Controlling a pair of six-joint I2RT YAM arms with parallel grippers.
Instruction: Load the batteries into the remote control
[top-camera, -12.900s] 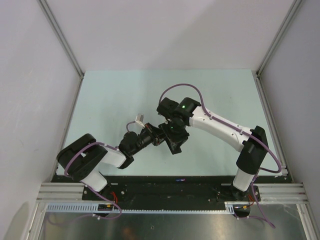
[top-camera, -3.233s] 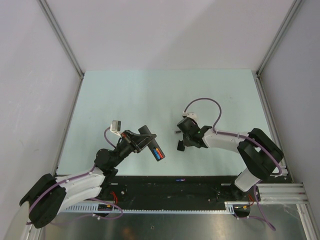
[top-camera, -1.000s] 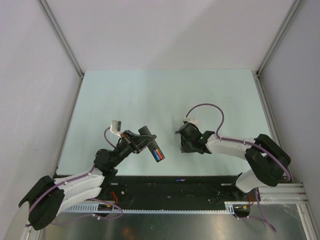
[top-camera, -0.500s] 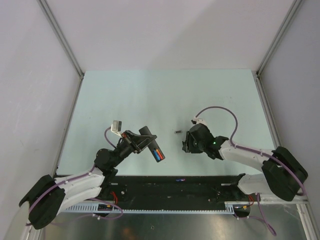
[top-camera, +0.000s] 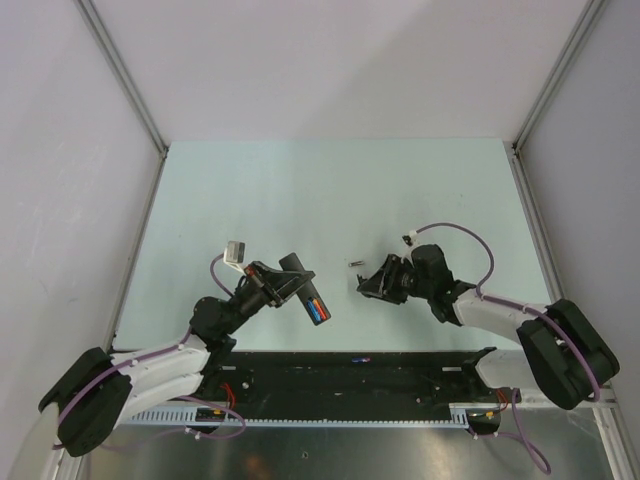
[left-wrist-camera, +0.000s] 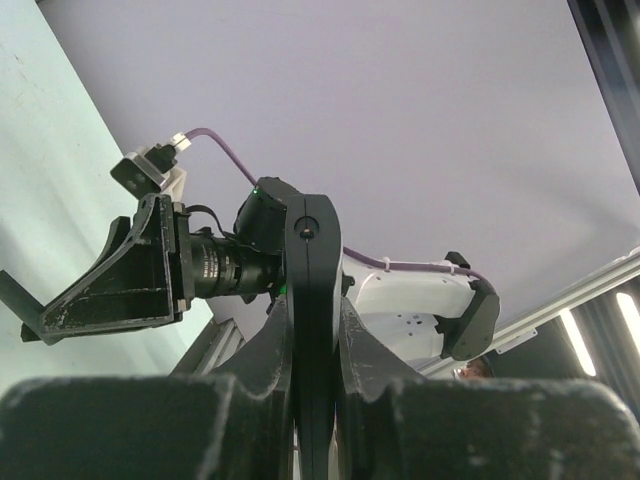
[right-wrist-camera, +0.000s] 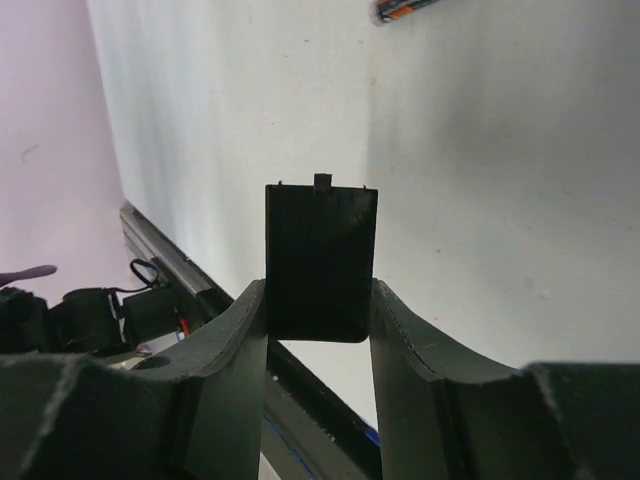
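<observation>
My left gripper (top-camera: 284, 284) is shut on the remote control (top-camera: 300, 283), a slim black bar held tilted above the table. Its open compartment shows a blue and a red-orange battery (top-camera: 316, 306). In the left wrist view the remote (left-wrist-camera: 313, 270) stands edge-on between the fingers (left-wrist-camera: 268, 360). My right gripper (top-camera: 373, 285) is shut on a small flat black ribbed cover (right-wrist-camera: 320, 258) with a tab on its top edge, held just right of the remote. A loose silvery battery (top-camera: 354, 264) lies on the table between the grippers, and it also shows in the right wrist view (right-wrist-camera: 405, 9).
The pale green table (top-camera: 300, 190) has white walls on three sides. A black rail (top-camera: 340, 375) runs along the near edge, with a small blue and red battery (top-camera: 360, 357) lying on it. The arm bases sit at the bottom left and right.
My right arm has come down nearer the table and turned its wrist towards the remote, still holding the black cover. The left arm and the remote have moved up and to the side.
</observation>
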